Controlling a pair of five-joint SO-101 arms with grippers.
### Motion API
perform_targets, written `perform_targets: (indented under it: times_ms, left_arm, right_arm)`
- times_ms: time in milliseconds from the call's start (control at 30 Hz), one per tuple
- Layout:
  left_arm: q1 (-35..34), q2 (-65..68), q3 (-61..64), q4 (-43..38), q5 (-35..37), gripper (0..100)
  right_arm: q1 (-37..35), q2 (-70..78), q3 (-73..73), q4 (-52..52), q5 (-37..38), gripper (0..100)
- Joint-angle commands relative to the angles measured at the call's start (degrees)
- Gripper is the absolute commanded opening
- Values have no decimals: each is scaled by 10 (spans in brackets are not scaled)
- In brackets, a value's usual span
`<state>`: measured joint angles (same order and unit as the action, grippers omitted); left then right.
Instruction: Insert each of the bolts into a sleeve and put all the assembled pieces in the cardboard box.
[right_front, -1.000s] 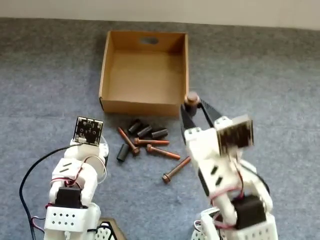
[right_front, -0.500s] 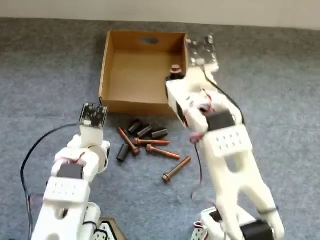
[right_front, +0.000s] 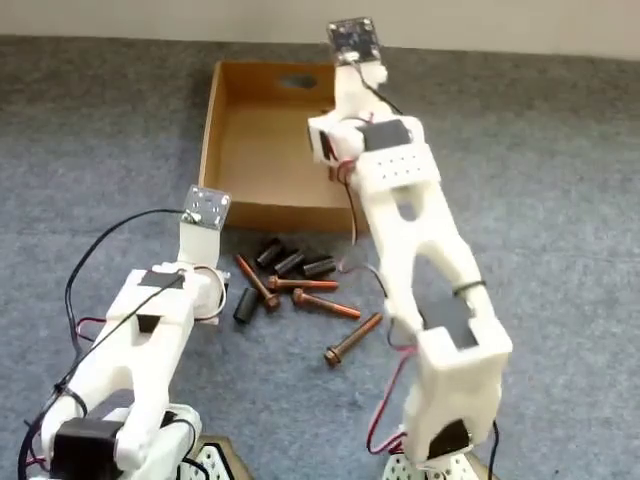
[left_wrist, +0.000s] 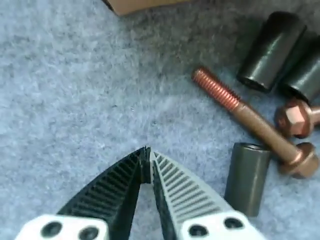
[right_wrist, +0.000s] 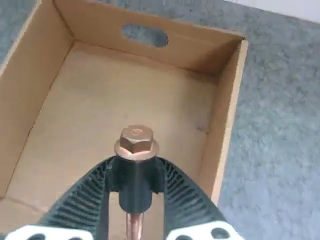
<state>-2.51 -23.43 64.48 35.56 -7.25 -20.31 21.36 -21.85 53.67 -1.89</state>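
My right gripper (right_wrist: 135, 170) is shut on an assembled piece: a dark sleeve (right_wrist: 135, 190) with a copper bolt head (right_wrist: 136, 142) on top and the shank showing below. It hangs over the floor of the cardboard box (right_wrist: 226, 115), near the box's right wall (right_front: 372, 110). My left gripper (left_wrist: 148, 156) is shut with nothing in it, low over the carpet beside a lone dark sleeve (left_wrist: 245, 175) and a copper bolt (left_wrist: 250, 120). Several loose bolts (right_front: 325, 305) and sleeves (right_front: 290, 263) lie in front of the box.
Grey carpet (right_front: 550, 200) covers the table. The right arm (right_front: 410, 220) stretches across the loose parts toward the box. A bolt (right_front: 352, 338) lies apart, nearest the arm bases. Wires trail from both arms.
The right arm has swung from in front of the box to over its inside, carrying the assembled piece. The left arm has lowered toward the loose sleeve.
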Motion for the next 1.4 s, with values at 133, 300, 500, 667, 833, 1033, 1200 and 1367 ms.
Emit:
perform_targets:
  times_ms: [133,300,500,667,833,1033,1200,1367]
  left_arm:
    - [7,1,-22,-9,-2,11]
    - [8,1,-22,-9,-2,11]
    - [8,1,-22,-9,-2,11]
    - [8,1,-22,-9,-2,11]
    - [8,1,-22,-9,-2,11]
    - [9,1,-22,-10,-2,11]
    - [9,1,-22,-9,-2,11]
    - [9,1,-22,-9,-2,11]
  right_arm:
    - [17,138,-159,1,-5,6]
    - [22,194,-225,44,-5,6]
    - [23,233,-312,169,-5,6]
    - [22,271,-349,192,-5,6]
    - [22,288,-351,200,-5,6]
    - [22,291,-349,217,-5,6]
    - [20,293,-347,217,-35,6]
    - [18,293,-347,217,-95,6]
